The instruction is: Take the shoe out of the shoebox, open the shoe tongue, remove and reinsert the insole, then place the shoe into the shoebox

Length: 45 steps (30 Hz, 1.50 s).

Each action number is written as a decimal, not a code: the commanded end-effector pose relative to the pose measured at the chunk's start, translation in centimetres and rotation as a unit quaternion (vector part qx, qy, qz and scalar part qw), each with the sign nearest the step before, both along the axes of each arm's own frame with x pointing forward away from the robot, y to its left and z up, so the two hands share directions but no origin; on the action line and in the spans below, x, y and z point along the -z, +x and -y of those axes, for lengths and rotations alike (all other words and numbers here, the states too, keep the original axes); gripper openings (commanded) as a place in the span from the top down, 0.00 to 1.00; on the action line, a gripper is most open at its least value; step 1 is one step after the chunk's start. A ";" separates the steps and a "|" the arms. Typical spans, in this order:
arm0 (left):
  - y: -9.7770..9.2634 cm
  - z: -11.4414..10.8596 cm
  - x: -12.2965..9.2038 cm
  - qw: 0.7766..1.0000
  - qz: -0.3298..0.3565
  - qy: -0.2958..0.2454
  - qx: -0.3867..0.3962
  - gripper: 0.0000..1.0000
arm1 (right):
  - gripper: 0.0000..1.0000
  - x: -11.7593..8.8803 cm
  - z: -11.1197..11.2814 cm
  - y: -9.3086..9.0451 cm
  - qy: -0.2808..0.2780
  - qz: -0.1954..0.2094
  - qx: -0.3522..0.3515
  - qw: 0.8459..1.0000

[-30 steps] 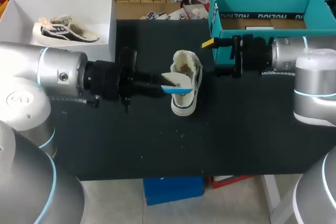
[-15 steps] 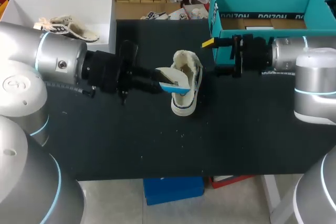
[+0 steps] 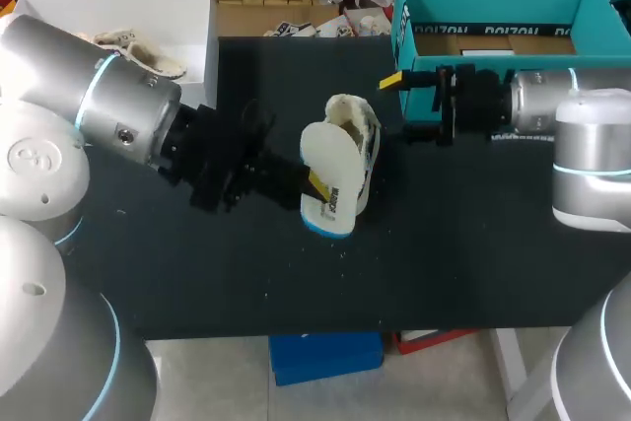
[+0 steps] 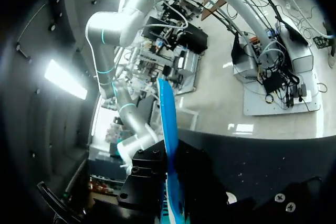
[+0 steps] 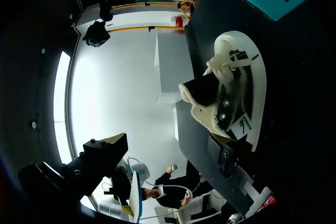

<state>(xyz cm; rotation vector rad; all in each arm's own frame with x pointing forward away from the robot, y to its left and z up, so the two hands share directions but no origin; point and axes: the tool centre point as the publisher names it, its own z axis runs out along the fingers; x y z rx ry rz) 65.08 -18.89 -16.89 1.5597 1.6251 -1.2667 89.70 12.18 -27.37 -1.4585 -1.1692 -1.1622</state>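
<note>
A cream shoe [image 3: 357,140] lies on the black table [image 3: 444,244], its opening facing up. My left gripper [image 3: 314,184] is shut on the shoe's insole [image 3: 330,179], white on one face with a blue edge. It holds the insole out of the shoe, in the air above the shoe's left side. In the left wrist view the insole [image 4: 168,140] stands edge-on between the fingers. My right gripper [image 3: 399,105] is open and empty just right of the shoe. The right wrist view shows the shoe [image 5: 233,95] ahead of that gripper [image 5: 123,174].
The teal shoebox [image 3: 404,17] stands open at the back right, behind my right arm. A white box [image 3: 197,36] at the back left holds another shoe [image 3: 128,54].
My left arm has brought the insole toward the table's front and turned it so its white face shows. The right arm has stayed still.
</note>
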 end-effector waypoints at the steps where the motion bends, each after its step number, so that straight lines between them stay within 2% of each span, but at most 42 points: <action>1: 0.1 -0.4 -0.1 0.999 0.018 0.025 0.033 1.00 | 0.00 0.1 -0.1 0.0 0.000 0.000 0.002 1.000; 2: 0.0 -0.5 0.2 0.999 0.026 0.022 0.039 1.00 | 0.00 0.1 -0.1 0.0 0.000 0.000 0.002 1.000; 3: -0.1 -0.6 0.7 0.996 0.063 0.045 0.037 1.00 | 0.00 0.1 -0.1 0.0 0.000 0.000 0.002 1.000; 6: -0.3 -1.0 1.4 0.993 0.117 -0.002 0.007 1.00 | 0.00 0.1 -0.1 0.0 0.000 0.000 0.002 1.000; 8: -0.4 -1.2 1.8 0.993 0.104 -0.056 -0.019 1.00 | 0.00 0.1 -0.1 0.0 0.000 0.000 0.002 1.000; 10: -0.5 -1.3 2.5 0.989 0.102 -0.087 -0.059 1.00 | 0.00 0.1 -0.1 0.0 0.000 0.000 0.002 1.000; 28: -0.5 -1.3 2.5 0.989 0.102 -0.087 -0.059 1.00 | 0.00 0.1 -0.1 0.0 0.000 0.000 0.002 1.000; 29: -0.7 -1.2 2.5 0.988 0.121 -0.084 -0.050 1.00 | 0.00 0.1 -0.1 0.0 0.000 0.000 0.002 1.000; 35: -0.8 -1.3 3.8 0.976 0.196 -0.086 -0.042 1.00 | 0.00 0.1 -0.1 0.0 0.000 0.000 0.002 1.000; 36: -0.8 -1.4 4.0 0.972 0.207 -0.103 -0.046 1.00 | 0.00 0.1 -0.1 0.0 0.000 0.000 0.002 1.000; 39: -0.5 -1.8 4.8 0.966 0.220 -0.125 -0.056 1.00 | 0.00 0.1 -0.1 0.0 0.000 0.000 0.002 1.000; 45: 0.2 -2.1 6.4 0.963 0.230 -0.133 -0.050 1.00 | 0.00 0.1 -0.1 0.0 0.000 0.000 0.002 1.000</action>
